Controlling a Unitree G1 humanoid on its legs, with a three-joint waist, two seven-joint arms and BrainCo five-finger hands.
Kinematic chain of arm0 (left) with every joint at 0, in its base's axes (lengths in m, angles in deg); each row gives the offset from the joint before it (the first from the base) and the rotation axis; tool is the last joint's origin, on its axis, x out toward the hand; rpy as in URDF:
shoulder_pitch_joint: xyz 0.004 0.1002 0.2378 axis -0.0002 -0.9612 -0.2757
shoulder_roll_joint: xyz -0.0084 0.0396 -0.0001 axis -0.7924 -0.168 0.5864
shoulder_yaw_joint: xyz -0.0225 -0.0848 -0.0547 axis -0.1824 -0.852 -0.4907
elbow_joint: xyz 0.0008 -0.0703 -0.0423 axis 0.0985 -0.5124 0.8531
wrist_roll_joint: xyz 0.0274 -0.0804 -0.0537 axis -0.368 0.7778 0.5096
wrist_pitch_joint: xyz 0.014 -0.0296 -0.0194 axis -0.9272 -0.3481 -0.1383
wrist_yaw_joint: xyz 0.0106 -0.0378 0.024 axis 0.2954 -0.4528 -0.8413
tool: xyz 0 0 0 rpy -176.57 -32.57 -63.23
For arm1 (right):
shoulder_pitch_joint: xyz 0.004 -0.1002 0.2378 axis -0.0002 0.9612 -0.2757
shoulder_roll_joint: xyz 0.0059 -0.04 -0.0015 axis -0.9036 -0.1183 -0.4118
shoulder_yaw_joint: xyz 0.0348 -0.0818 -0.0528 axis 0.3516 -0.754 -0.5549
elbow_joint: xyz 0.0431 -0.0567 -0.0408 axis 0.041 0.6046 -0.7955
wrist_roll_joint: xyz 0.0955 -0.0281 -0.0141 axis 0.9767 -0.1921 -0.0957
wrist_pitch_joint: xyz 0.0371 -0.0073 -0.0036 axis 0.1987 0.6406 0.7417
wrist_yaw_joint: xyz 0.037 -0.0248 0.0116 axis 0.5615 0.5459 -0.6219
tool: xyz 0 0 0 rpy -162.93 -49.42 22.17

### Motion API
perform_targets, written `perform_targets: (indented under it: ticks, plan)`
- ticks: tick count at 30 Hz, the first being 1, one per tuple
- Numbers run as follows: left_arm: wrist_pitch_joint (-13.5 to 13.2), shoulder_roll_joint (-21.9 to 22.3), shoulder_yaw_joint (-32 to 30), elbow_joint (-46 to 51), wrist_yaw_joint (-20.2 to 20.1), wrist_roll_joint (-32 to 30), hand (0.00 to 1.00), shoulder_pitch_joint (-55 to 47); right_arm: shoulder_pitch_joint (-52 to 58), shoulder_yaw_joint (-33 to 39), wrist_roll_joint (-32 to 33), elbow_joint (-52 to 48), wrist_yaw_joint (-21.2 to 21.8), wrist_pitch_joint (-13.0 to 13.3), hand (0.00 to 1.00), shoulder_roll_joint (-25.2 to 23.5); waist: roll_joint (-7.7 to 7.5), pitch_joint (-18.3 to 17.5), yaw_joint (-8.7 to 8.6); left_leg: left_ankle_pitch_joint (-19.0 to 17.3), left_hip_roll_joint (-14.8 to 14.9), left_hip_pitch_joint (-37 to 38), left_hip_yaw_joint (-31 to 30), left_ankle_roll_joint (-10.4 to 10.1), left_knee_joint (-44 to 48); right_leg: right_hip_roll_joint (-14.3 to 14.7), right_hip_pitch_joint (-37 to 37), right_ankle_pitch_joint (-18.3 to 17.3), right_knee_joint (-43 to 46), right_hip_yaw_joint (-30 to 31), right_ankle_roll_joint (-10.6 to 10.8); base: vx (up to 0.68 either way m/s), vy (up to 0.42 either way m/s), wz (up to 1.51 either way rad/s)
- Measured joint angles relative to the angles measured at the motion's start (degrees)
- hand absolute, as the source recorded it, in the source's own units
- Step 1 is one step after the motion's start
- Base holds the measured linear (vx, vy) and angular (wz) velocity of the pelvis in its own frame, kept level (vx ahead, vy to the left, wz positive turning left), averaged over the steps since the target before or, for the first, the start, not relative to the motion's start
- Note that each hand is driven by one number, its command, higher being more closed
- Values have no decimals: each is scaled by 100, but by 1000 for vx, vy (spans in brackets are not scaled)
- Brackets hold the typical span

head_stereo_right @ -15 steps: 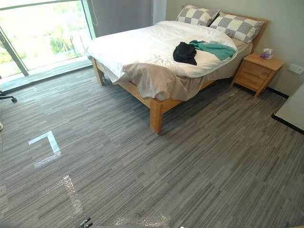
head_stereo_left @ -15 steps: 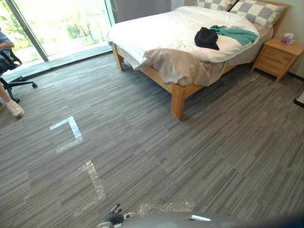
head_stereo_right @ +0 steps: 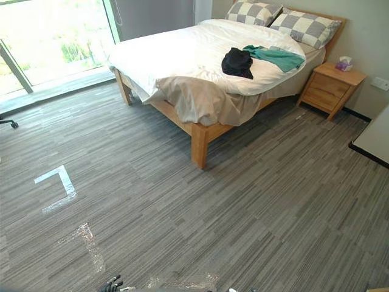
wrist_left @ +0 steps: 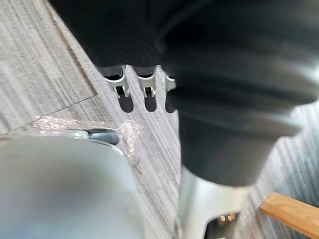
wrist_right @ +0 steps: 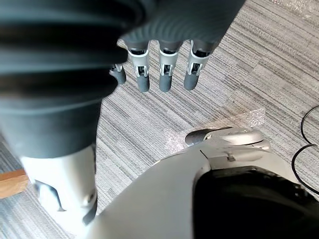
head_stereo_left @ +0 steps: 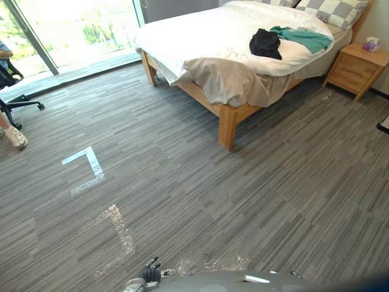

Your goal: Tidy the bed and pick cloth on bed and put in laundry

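- The task's things lie on the bed (head_stereo_right: pixel 182 55), well apart from the robot. A black cloth (head_stereo_right: pixel 237 62) is bunched on the white duvet, and a green cloth (head_stereo_right: pixel 276 58) is spread just beside it and seems to touch it, near the checked pillows (head_stereo_right: pixel 307 27).
- The right hand (wrist_right: pixel 167 69) hangs above the carpet with its fingers straight and relaxed, and it grasps nothing.
- The left hand (head_stereo_left: pixel 148 277) is low by the robot's side. It is released, not clenched.
- I judge that the task is at its beginning: the walk to the bed is not yet done.
- Risk on the way: the wooden bed leg (head_stereo_right: pixel 199 149) stands out at the near corner, and a beige sheet (head_stereo_right: pixel 194 100) hangs loose over it. A step too close could strike the leg or catch the sheet.
- Risk at the grasp: the two cloths lie together on soft bedding. A deep grasp may also take the duvet, and lifting one cloth may drag the other off the bed.
- A person (head_stereo_left: pixel 17 139) sits on a chair (head_stereo_left: pixel 18 100) by the window, so a wide turn to that side could come near them.
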Motion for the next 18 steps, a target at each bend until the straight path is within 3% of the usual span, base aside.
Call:
perform_targets:
  ticks: [8, 18]
  plan:
    - [98, -9, 3, 0, -13, 56, 0, 0, 2, 1, -5, -30, -14, -1, 0, -3, -5, 1, -38, -29, 1, -18, 84, -25, -2, -7, 8, 74, -107, 3, 16, -25, -3, -4]
    - [126, -6, -7, 0, 422, 65, 0, -12, 0, 15, 9, -24, 5, -2, 0, -22, -11, 0, -103, -16, 18, 29, 202, -11, 0, 8, 90, 155, -208, 12, -42, 23, -12, -2]
